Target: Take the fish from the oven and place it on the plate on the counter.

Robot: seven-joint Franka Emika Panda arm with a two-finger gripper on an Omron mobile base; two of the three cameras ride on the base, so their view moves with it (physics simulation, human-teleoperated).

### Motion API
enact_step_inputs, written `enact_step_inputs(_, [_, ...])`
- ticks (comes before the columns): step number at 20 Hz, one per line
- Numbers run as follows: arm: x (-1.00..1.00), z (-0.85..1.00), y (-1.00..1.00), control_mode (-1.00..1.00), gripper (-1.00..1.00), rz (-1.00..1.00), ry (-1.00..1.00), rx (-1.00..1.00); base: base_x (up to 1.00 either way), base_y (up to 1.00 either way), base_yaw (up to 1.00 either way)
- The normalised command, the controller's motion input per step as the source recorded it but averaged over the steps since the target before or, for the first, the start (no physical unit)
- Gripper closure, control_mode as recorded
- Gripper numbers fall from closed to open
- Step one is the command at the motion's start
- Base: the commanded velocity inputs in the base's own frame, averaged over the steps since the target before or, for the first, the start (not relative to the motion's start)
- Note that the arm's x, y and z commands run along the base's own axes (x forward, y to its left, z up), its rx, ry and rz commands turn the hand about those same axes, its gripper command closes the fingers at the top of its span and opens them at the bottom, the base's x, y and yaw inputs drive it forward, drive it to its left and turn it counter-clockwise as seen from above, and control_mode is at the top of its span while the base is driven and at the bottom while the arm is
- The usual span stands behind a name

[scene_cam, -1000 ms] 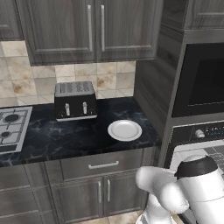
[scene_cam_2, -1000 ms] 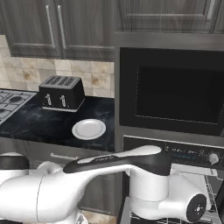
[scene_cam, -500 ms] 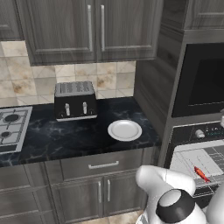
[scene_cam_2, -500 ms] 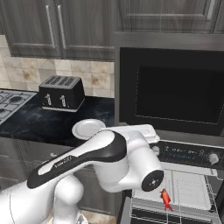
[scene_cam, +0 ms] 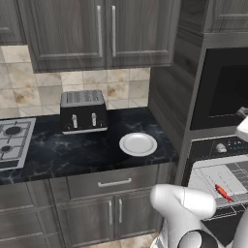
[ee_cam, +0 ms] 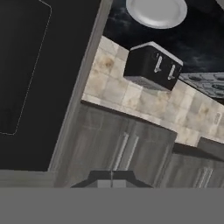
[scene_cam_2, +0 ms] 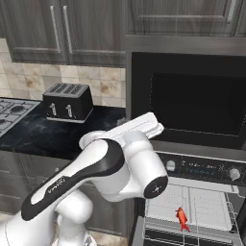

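Your slim red-orange fish (scene_cam: 222, 192) lies on the pale grey oven rack tray (scene_cam: 232, 175), long axis running far-left to near-right. Gripper (ee_cam: 112, 178) is pinched closed, holding nothing, pointed at upper cabinets; fish sits well below it. White round plate (scene_cam: 138, 144) waits left on black marble counter (scene_cam: 72, 150).

The white arm (scene_cam_2: 96, 178) rises from the lower left of the right base view, bends at a dark elbow joint and reaches toward mid-frame. The gripper (ee_cam: 112, 180) sits at the hand view's bottom centre, fingertips pressed together, holding nothing.
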Motion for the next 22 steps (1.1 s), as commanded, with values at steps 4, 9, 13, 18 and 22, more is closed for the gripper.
enact_step_inputs(4, [0.0,0.27,0.06,-1.0,1.0,0.22,-0.22,-0.49,0.0,0.0,0.0])
enact_step_inputs(9, [0.0,0.13,0.0,-1.0,1.0,0.12,-0.07,-0.55,0.0,0.0,0.0])
enact_step_inputs(13, [-0.03,0.01,0.09,-1.0,1.0,0.02,-0.14,-0.74,0.0,0.0,0.0])
enact_step_inputs(18, [-0.13,0.0,0.16,-1.0,1.0,0.01,-0.34,-0.85,0.0,0.0,0.0])
enact_step_inputs(22, [-0.19,0.04,0.11,-1.0,1.0,0.06,-0.42,-0.65,0.0,0.0,0.0])
